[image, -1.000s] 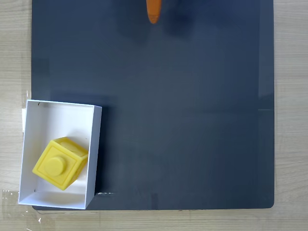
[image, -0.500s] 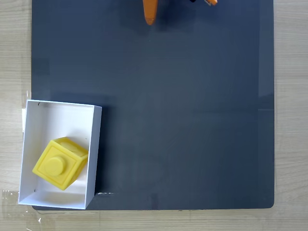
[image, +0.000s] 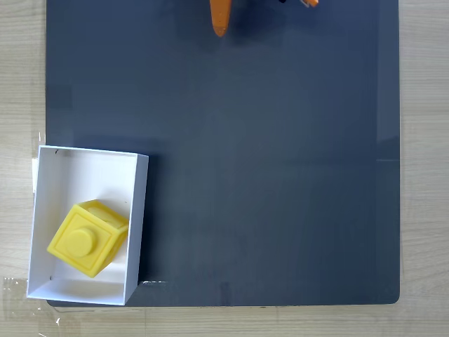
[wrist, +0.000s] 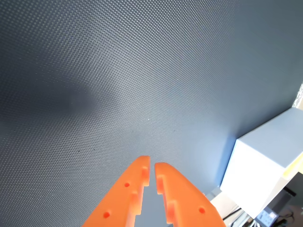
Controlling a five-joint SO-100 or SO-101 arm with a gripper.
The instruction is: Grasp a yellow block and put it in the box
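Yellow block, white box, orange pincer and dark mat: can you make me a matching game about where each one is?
Things:
1. yellow block
2. box
3. pincer
4. mat

Places:
A. top edge of the fixed view
B. inside the box
C. spread over the wooden table
D. lower left corner of the mat

Pairs: 1-B, 2-D, 3-A, 4-C
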